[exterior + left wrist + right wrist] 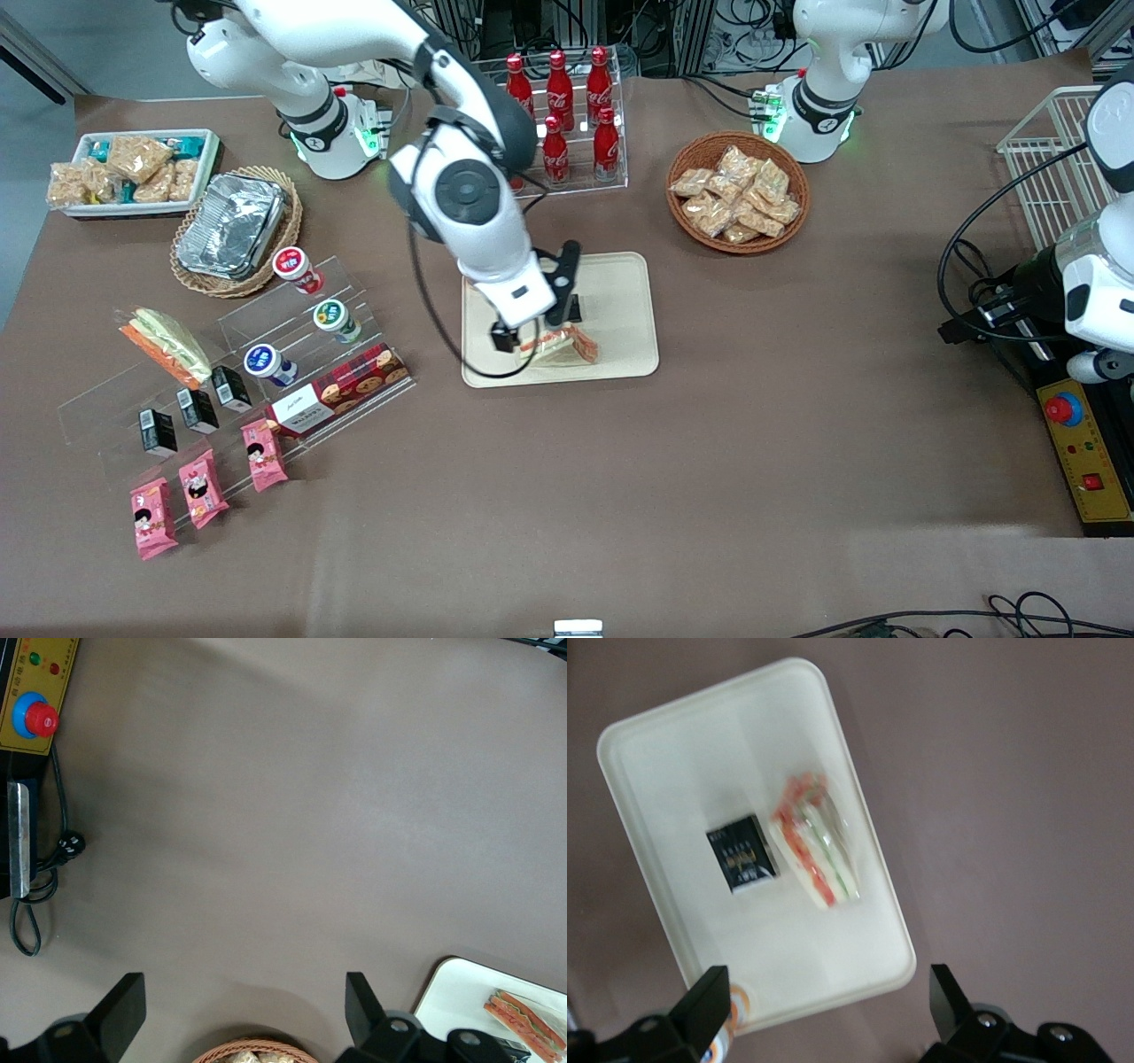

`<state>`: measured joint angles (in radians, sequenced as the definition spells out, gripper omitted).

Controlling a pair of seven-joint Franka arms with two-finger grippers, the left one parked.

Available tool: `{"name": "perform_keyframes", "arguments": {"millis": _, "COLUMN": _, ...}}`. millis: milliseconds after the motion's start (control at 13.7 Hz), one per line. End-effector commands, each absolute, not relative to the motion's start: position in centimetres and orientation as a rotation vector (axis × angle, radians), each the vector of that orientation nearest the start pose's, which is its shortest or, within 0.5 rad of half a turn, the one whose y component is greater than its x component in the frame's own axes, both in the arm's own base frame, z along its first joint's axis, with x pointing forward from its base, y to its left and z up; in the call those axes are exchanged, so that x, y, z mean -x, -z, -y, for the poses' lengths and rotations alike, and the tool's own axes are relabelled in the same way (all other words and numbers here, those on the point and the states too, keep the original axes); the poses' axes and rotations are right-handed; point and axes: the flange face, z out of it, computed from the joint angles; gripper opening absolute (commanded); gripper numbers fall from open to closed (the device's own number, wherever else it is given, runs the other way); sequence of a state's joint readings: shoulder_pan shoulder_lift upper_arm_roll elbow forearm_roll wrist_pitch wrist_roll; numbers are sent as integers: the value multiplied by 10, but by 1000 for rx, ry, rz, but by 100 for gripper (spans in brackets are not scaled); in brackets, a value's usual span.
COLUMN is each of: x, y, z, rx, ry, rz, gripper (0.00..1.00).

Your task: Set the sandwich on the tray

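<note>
The sandwich [567,346] [813,851] [524,1024] is seen lying on the tray [620,292] [682,753] [452,1001], a triangular wedge of pale white bread in clear wrap, with red-pink and thin green filling stripes shown along its cut face. It is laid flat, free of any grip, near the tray edge that is nearer the front camera, just beside a small black packet [741,852] on the tray. The tray is a large, flat, cream-beige rectangle with rounded corners and a low rim, set on the brown table near its middle.
</note>
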<state>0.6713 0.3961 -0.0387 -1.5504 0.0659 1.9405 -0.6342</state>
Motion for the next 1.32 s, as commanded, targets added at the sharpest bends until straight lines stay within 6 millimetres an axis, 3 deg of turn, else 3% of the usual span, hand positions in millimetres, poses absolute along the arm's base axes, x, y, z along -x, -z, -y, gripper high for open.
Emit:
{"name": "perform_keyframes", "arguments": {"millis": 0, "x": -567, "y": -443, "z": -331, "rx": 2581, "ry": -66, "rz": 1640, "gripper": 100}}
{"name": "perform_keyframes", "arguments": {"millis": 146, "x": -586, "y": -451, "z": -278, "rx": 2658, "ry": -113, "rz": 1498, "gripper": 100}}
{"name": "perform_keyframes", "arguments": {"millis": 366, "x": -601, "y": -480, "z": -203, "rx": 2761, "ry": -119, "rz": 1283, "gripper": 100}}
{"name": "perform_keyframes", "arguments": {"millis": 659, "x": -599, "y": -517, "z": -131, "rx": 2960, "ry": -133, "rz": 889, "gripper": 100}}
{"name": "perform_keyframes", "arguments": {"millis": 805, "x": -603, "y": -530, "z": -79, "rx": 3003, "ry": -103, "rz": 733, "gripper": 100}}
{"name": "perform_keyframes", "arguments": {"millis": 878, "x": -602, "y": -539, "z": -59, "rx": 3042, "ry": -83, "rz": 570, "gripper": 100}}
{"name": "perform_keyframes", "arguments": {"millis": 1098, "x": -592, "y": -556, "z": -27, "rx": 3157, "ry": -117, "rz": 42, "gripper": 100}}
{"name": "perform_keyframes", "arguments": {"millis": 1244, "x": -588, "y": -561, "z": -18, "rx": 3210, "ry": -112, "rz": -56, "gripper": 100}}
